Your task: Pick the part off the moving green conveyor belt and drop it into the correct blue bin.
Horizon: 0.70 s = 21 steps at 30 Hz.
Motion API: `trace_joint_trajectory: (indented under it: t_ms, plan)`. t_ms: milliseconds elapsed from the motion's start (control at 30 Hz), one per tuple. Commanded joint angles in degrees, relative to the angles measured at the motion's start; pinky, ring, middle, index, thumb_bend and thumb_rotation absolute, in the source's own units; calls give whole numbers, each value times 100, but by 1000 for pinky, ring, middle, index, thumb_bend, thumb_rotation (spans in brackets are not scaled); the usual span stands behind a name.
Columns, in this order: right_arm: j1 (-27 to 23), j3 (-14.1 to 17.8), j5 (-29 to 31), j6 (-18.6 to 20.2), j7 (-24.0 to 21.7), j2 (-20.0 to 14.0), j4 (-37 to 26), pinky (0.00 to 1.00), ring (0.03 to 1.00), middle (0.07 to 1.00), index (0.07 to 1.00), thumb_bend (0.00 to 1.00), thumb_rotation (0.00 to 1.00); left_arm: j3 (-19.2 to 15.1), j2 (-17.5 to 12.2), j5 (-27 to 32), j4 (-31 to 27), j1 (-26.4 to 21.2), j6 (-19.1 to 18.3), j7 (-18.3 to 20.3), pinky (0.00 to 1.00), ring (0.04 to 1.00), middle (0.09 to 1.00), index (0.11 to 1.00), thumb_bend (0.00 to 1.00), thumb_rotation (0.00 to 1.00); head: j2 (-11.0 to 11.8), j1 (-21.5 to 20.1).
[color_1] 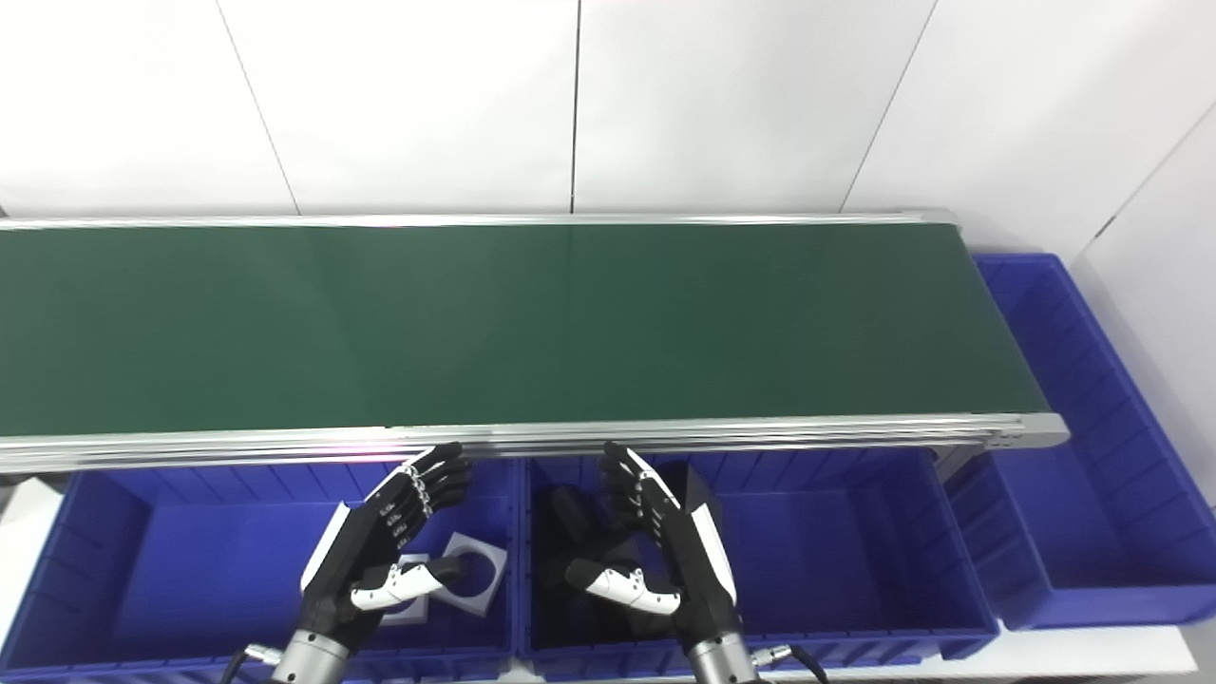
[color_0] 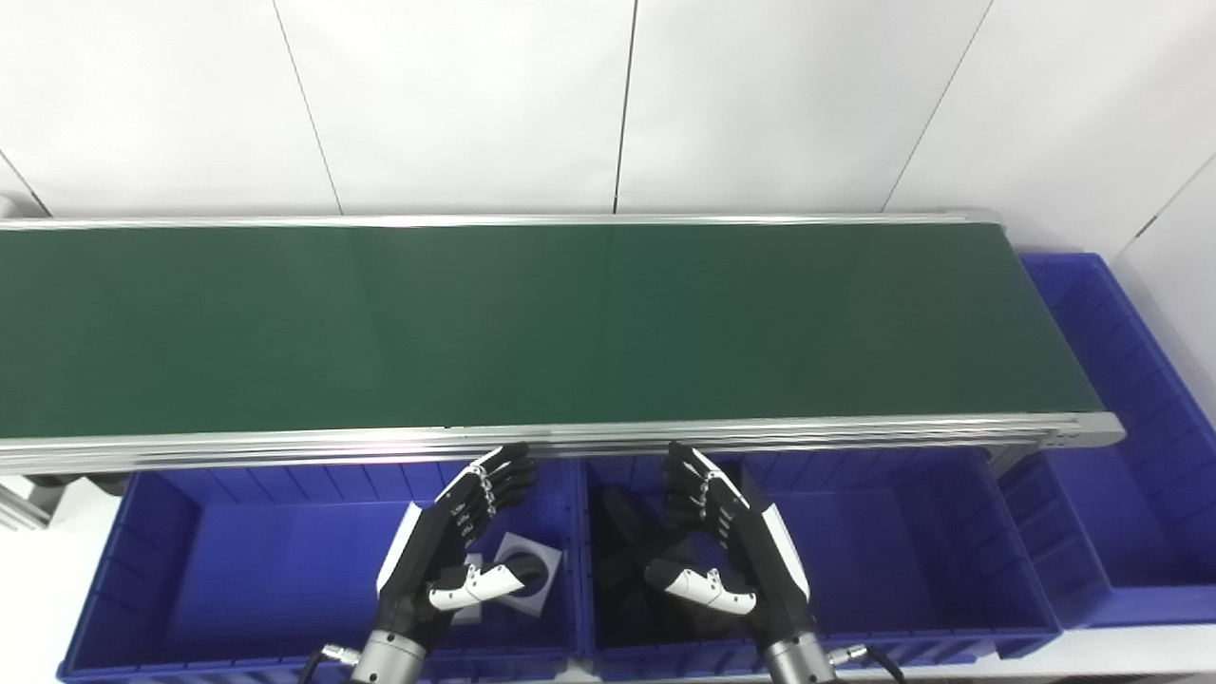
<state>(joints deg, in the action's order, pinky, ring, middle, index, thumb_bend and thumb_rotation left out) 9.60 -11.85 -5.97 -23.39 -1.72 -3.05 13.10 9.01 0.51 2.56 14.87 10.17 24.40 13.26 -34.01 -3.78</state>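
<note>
Left eye view shows the left hand (color_0: 446, 560) with fingers (color_0: 494, 480) close together and holding nothing, poised over the left bin (color_0: 171, 532); the right hand (color_0: 731, 551) mirrors it, equally open and empty, over the middle bin (color_0: 912, 551). No part rides the green belt (color_0: 570, 323) in either view, so the piece to pick is not yet in sight. 2 grey square pieces (color_0: 521, 570) with round holes lie in the left bin; dark pieces (color_0: 617, 541) sit in the middle bin. A third bin (color_0: 1121, 380) stands at the belt's right end. Likely risk: a late reach lets a part run off there. The near rail (color_0: 760, 432) stands between the hands and the belt.
</note>
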Motion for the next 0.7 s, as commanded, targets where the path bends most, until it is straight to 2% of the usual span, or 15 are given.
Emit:
trace_joint_trajectory:
  t_ms: [0,667]
  plan:
    - [-68,1,70,-342,-30,6,-108,804,859,864,894,990,496,28,36,-58,-81,-104,241,-18,807,808,819,832,999,399,6,2]
    - [-51,-7,43,-352,-17,-9,-132,803,857,863,895,993,503,38,33,-46,-99,-87,250,-3,813,811,820,833,994,392,8,15]
